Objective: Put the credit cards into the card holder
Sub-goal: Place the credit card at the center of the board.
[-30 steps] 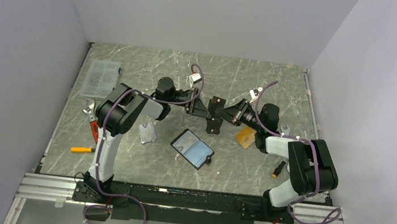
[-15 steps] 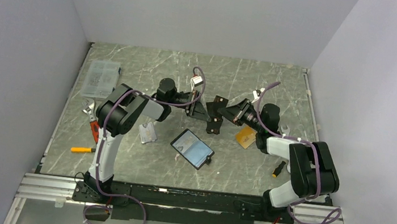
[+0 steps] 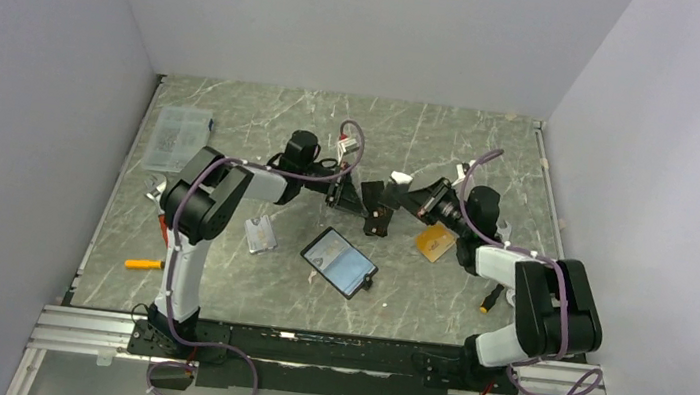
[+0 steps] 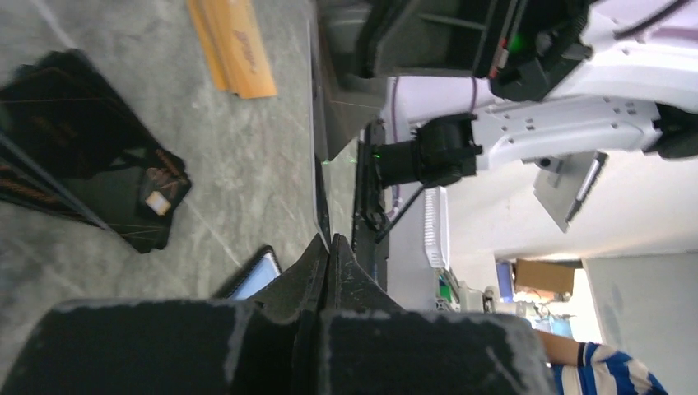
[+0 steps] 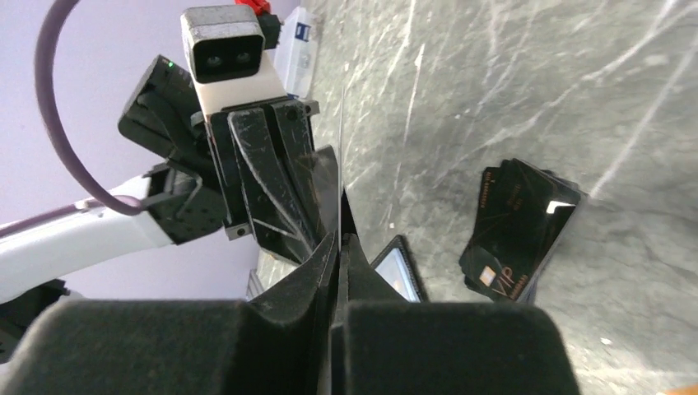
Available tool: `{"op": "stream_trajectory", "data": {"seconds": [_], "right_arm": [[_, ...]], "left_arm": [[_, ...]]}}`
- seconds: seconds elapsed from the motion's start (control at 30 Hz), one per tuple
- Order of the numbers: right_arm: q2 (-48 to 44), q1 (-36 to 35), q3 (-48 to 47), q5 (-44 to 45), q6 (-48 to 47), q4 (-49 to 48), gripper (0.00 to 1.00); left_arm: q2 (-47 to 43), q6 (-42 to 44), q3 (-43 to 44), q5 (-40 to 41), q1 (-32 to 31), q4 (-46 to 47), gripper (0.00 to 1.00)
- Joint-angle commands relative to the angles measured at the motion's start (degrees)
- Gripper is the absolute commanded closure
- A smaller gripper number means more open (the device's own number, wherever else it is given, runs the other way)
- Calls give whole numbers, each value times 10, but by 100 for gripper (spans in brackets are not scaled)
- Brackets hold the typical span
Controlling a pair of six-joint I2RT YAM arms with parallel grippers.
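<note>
Where the 2 claws meet: over the middle of the worktop, tip to tip, just beyond the pile of black cards.
Left claw: clenched, fingers pressed together on the edge of a thin card.
Right claw: clenched too, pinching the same thin card from the opposite side.
Thin card: caught between both claws, seen edge-on in both wrist views; face colour not readable there.
Black cards: fanned pile lying flat on the worktop, close under the claws, 1 with pale lettering.
Orange cards: small stack lying flat, right of the black pile, near the right arm.
Wallet: lying open and flat, shiny blue-grey inside facing up, nearer the arm bases than both piles and apart from them.
Clear sleeve: flat on the worktop, left of the wallet.
Clear box: at the far left edge of the worktop.
</note>
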State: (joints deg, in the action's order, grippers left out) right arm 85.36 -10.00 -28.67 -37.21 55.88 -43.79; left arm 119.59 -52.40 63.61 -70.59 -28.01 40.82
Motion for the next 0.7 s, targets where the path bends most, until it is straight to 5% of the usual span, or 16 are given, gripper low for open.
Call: {"op": "stream_trajectory", "data": {"seconds": [0.0,0.37,0.67], "right_arm": [[-32,15,15,19,-25,23,100],[-118,34,53,11,-44,100,100],[-172,61,80,-2,-50,136,100]], "left_arm": [[-32,219,76,57,2,-269,100],[72,351,224,140,-31,-510,100],[99,413,250,215,-60,-597,98]]}}
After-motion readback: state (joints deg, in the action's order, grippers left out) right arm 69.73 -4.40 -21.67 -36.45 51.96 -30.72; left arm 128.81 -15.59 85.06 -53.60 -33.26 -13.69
